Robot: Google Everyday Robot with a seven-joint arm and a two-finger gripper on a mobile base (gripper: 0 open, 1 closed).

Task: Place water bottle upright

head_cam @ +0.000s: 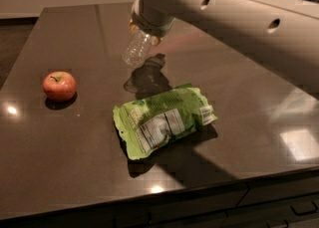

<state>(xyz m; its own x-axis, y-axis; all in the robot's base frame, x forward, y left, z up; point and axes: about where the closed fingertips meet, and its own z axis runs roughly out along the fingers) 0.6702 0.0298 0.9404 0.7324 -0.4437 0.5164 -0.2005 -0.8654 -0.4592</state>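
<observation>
My hand [144, 32] sits over the far half of the desk [249, 87], mostly tucked under the thick wrist of the arm [224, 8], which reaches in from the upper right of my view. It is clamped on the top end of the bottle [135, 50]. The clear ribbed body hangs out below the hand, tilted, with its base slanting down toward the apple's side. The cap is hidden from me. The base is in the air, clear of the desk. A dark shadow lies on the desk just under the hand. The apple [59, 85] is well apart from the hand, off to the left in my view. The green bag [162, 120] lies flat, nearer to me than the hand, just past that shadow.
</observation>
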